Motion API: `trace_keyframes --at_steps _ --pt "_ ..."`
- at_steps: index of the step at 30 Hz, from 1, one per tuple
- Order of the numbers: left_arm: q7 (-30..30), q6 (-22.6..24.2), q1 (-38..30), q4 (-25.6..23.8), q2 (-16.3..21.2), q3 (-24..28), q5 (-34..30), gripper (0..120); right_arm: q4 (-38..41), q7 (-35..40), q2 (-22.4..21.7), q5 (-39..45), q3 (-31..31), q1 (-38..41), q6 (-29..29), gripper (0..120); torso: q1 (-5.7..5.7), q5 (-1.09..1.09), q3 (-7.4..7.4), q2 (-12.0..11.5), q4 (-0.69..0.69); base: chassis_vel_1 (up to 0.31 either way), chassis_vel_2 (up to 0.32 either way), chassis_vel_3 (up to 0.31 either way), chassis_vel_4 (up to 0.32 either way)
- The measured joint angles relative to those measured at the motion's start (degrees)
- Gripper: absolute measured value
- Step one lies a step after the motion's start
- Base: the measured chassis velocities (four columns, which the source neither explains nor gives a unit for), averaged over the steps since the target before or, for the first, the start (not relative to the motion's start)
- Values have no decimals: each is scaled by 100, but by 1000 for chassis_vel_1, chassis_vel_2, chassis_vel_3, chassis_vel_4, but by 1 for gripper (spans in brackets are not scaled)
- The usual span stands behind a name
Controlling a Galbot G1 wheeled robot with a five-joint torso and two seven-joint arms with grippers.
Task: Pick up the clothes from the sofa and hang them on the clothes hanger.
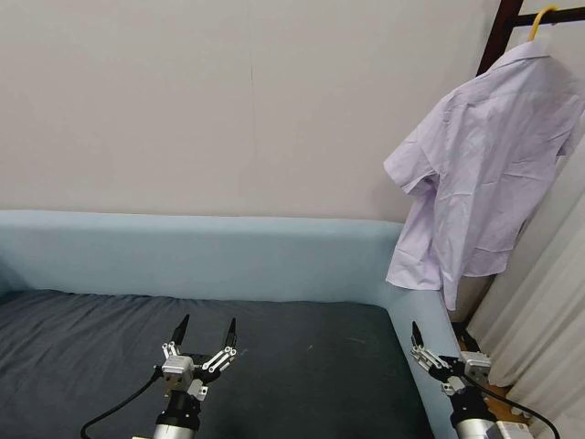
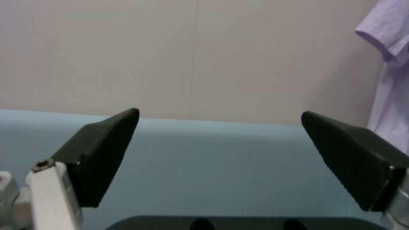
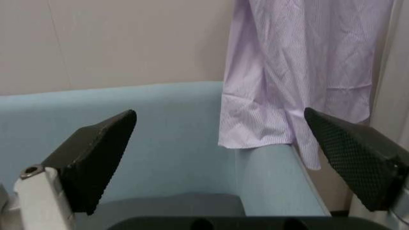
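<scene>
The sofa [image 1: 210, 256] has no garment on its visible seat. 1 lavender shirt [image 1: 475, 174] hangs on the yellow hanger [image 1: 543, 16] above the sofa's right armrest, so the task appears complete. The left gripper [image 1: 207, 322] is over the sofa seat and the right gripper [image 1: 437, 337] is near the armrest. Both have jaws spread wide and empty.

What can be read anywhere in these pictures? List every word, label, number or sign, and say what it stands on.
No readable text.
The lilac striped shirt, its yellow hanger and the light blue sofa show no print or label.
The left gripper and right gripper, both open, bear no marking.
The small items on the floor past the sofa's end are too small to read.
</scene>
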Motion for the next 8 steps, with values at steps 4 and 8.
trace_keyframes --at_steps 4,8 --pt "0 -2 -2 2 0 0 -2 100 -4 0 -3 4 -3 4 2 100 0 0 0 0 0 0 0 0 0" --pt "0 -9 -4 7 1 0 -5 100 -9 0 -8 11 -8 11 6 100 0 0 0 -1 0 0 0 0 0"
